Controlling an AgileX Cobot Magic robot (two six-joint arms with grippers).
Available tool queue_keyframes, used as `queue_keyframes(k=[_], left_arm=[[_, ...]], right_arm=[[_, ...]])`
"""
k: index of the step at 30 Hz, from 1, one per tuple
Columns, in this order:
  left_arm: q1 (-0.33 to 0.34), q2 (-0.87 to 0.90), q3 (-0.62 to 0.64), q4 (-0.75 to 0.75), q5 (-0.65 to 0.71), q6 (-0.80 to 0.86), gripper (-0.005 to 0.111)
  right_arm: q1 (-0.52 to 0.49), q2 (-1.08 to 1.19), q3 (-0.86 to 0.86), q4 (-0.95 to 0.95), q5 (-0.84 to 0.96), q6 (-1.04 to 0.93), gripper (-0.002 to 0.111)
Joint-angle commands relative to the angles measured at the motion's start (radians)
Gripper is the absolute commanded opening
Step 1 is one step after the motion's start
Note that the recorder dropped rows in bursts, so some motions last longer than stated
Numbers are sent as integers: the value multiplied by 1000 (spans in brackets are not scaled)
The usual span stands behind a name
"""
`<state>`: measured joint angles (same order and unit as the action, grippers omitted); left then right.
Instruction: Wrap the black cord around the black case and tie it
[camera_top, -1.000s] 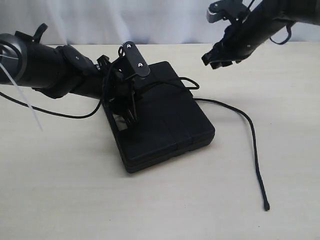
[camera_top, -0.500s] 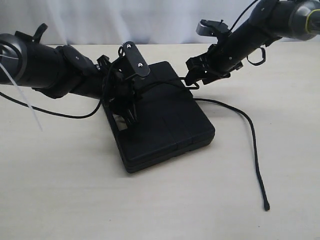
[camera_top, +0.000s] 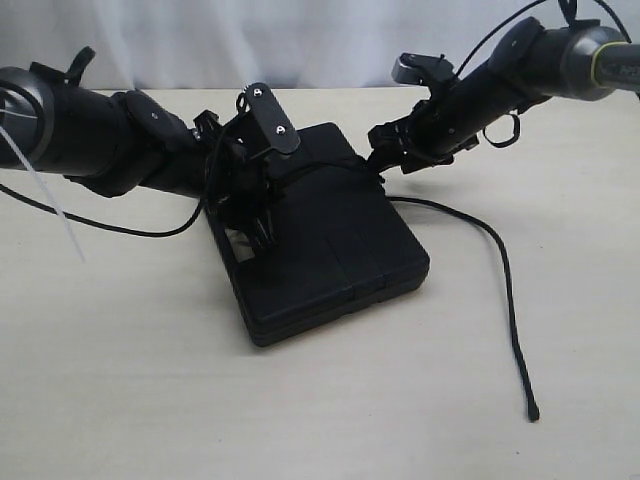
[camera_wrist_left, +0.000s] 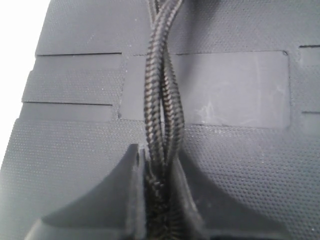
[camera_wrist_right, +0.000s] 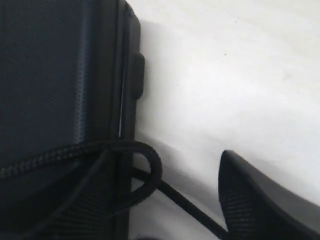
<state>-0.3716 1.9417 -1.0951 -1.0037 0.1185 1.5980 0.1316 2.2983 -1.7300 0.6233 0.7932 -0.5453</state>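
Observation:
The black case (camera_top: 340, 250) lies flat in the middle of the table. My left gripper (camera_top: 256, 212) is over its left part, shut on the black cord (camera_wrist_left: 162, 95). Two twisted strands run from between its fingers (camera_wrist_left: 131, 185) across the case's textured lid (camera_wrist_left: 75, 150). My right gripper (camera_top: 386, 156) is open at the case's far right edge, where the cord forms a small loop (camera_wrist_right: 150, 167) over the case's rim (camera_wrist_right: 127, 100). One finger (camera_wrist_right: 260, 200) stands beside that loop, apart from it. The cord's loose length (camera_top: 503, 268) trails right to a frayed tip (camera_top: 533, 411).
A white zip tie (camera_top: 45, 200) and a thin black arm cable (camera_top: 120, 229) hang by the left arm. White curtain runs along the table's far side. Bare tabletop (camera_top: 150, 380) lies in front of and to the right of the case.
My right gripper has come down and leftward from above the table to the cord loop at the case's far right edge. The left gripper, case and trailing cord have not moved.

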Motion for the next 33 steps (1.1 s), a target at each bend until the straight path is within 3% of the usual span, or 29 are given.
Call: queue_keyframes(k=[1,8,11,15,16,26,33], left_arm=[[-3,1,5,-2,1,-4,0],[-3,1,5,-2,1,-4,0],[-3,1,5,-2,-1,-4,0],[-3,1,5,-2,-1,-4,0],[-3,1,5,-2,-1,-4,0],[-3,1,5,-4,-19,-4,0],[-3,1,5,-4,-23,-4,0]], right_arm=[[31,26,-2,20,7,-48,59],[56,55,-2,-21,-28,-20,58],[56,60,-2,-93,-46,43,51],[56,55,-2,-110,-40,41,6],[56,50,-2,-115,-40,41,5],[56,-134,-2,-203,12,42,4],[65,-249,-2,-234,124,-78,4]])
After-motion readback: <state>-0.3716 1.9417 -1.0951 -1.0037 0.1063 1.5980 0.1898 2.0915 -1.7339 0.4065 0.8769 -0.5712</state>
